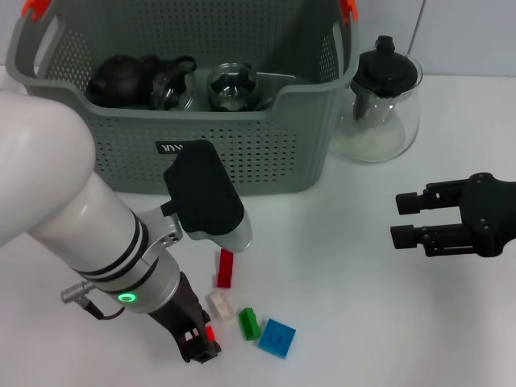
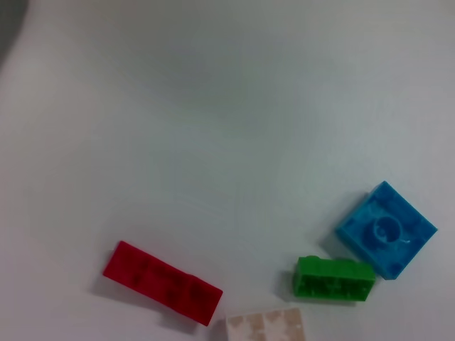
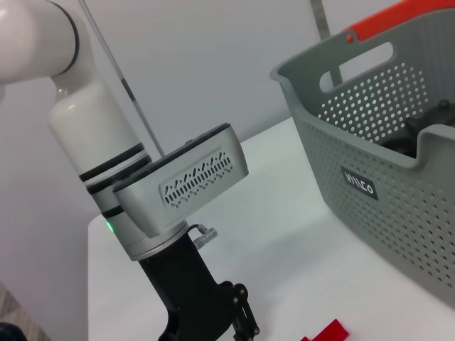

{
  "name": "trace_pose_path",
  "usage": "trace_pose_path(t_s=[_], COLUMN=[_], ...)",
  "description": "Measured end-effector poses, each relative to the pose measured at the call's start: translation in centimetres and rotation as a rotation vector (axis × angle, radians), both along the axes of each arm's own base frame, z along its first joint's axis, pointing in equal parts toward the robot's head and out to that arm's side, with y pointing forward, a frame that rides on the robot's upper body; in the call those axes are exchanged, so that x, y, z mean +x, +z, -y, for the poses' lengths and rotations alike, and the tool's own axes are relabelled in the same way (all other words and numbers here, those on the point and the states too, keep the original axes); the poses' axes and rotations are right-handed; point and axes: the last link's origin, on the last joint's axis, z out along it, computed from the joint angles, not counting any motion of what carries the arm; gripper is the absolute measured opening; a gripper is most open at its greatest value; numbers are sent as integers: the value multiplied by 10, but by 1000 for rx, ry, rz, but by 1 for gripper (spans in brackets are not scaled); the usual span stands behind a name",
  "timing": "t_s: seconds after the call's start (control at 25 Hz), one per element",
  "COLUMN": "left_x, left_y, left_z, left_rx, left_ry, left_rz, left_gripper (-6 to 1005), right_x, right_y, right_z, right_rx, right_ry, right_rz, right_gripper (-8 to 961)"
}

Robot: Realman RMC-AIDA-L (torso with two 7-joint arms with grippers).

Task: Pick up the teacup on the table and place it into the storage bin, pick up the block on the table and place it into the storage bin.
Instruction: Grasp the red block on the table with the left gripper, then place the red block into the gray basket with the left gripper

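Note:
The grey-green perforated storage bin (image 1: pixel 242 153) stands at the back of the table and also shows in the right wrist view (image 3: pixel 398 177). It holds a dark teapot (image 1: pixel 119 78) and two glass teacups (image 1: pixel 232 87). No teacup shows on the table. A red block (image 1: pixel 225 268), a white block (image 1: pixel 220 305), a green block (image 1: pixel 248 322) and a blue block (image 1: pixel 276 337) lie in front of the bin. My left gripper (image 1: pixel 199 345) is low at the table, just left of the blocks. My right gripper (image 1: pixel 401 219) is open and empty at the right.
A glass teapot with a black lid (image 1: pixel 380 97) stands right of the bin. The left wrist view shows the red block (image 2: pixel 162 283), green block (image 2: pixel 333 278), blue block (image 2: pixel 385 229) and white block (image 2: pixel 264 327) on bare white table. A small red spot (image 1: pixel 210 332) sits by the left gripper.

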Motion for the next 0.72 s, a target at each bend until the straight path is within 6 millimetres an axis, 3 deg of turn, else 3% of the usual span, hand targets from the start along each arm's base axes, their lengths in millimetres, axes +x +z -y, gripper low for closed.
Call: trace_pose_path(t_s=[0.48,0.56,0.72], left_x=[2,7,31], left_y=[7,15,56], left_z=[-5,-6,-11], left_rx=[58,92,197], left_ry=[9,2,19], left_rz=[-1,28,206], left_gripper=[238,206,190], right_x=[3,4,13], right_y=[3,5,10], right_z=[0,0,2], right_rx=[12,17,21], right_ry=[-9,-14,-35], right_rz=[-2,-3,13], right_gripper=[659,659,659])
